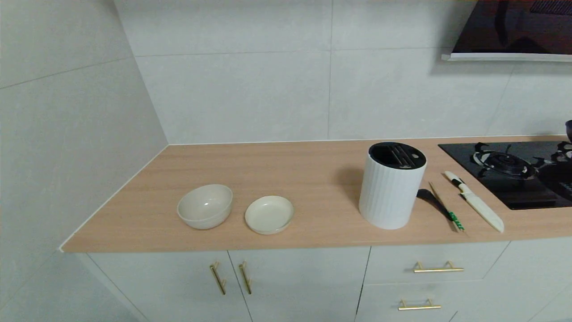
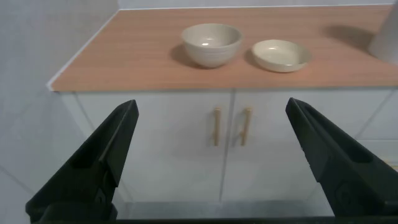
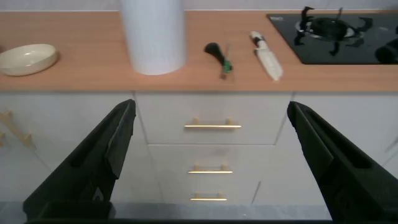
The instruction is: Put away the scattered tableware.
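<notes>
**Both claws wide open below the surface edge, tableware spread along the top**

The left claw and right claw hang before the cabinet fronts, fingers spread wide, gripping nothing. On the surface a bowl and a shallow dish sit side by side, apart, near the front edge. A white ribbed holder stands further right; what fills its dark top slots is hard to make out. A black spoon is partly hidden behind it. Chopsticks and a knife lie just beside the hob, which is cut off at the right. A broad stretch of wood separates dish and holder.
</notes>
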You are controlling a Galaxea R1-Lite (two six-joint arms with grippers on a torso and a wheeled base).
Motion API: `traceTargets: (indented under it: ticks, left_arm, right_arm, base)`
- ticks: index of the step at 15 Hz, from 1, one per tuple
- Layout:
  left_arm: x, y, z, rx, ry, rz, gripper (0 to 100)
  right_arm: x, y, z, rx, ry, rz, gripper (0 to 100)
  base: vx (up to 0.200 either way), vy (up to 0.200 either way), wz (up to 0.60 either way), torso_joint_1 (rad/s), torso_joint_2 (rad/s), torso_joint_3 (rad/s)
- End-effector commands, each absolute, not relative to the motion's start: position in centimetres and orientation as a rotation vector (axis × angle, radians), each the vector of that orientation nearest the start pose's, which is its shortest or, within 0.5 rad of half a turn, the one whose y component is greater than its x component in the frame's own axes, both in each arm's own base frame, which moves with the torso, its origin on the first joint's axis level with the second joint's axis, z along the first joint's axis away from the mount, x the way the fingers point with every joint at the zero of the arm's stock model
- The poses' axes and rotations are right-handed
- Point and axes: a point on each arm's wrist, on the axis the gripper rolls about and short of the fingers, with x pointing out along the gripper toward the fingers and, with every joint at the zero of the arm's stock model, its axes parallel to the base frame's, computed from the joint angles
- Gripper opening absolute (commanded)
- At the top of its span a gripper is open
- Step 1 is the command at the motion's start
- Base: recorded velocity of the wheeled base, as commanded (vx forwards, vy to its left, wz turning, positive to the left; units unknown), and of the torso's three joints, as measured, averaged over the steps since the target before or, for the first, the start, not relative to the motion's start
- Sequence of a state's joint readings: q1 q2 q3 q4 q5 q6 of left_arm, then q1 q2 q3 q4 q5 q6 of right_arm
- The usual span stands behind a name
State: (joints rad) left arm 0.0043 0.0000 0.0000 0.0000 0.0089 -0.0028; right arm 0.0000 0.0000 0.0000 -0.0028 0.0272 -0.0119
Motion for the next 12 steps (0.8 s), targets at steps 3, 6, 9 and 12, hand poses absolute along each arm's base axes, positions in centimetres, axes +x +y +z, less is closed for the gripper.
traceTargets:
  ticks: [3,6,9,12]
  left_arm:
    - [-2.28,0.01,7.55,-0.003,0.0,0.014,100]
    - [-2.28,0.01,7.55,-0.003,0.0,0.014,100]
    - [-2.28,0.01,7.55,-0.003,0.0,0.014,100]
    - [-2.28,0.01,7.55,-0.003,0.0,0.014,100]
  right_arm:
    - [-2.28,0.06,7.58,-0.012,-0.003,0.028,100]
    - [-2.28,0.06,7.58,-0.012,-0.003,0.028,100]
    - [-2.28,0.06,7.58,-0.012,-0.003,0.028,100]
    - [-2.28,0.06,7.58,-0.014,-0.003,0.028,100]
  base:
    - [0.0,0.2,0.0,0.002,0.0,0.011]
    - [0.0,0.2,0.0,0.004,0.0,0.004]
    - [0.0,0.2,0.0,0.005,0.0,0.007]
    - [0.0,0.2,0.0,0.001,0.0,0.007]
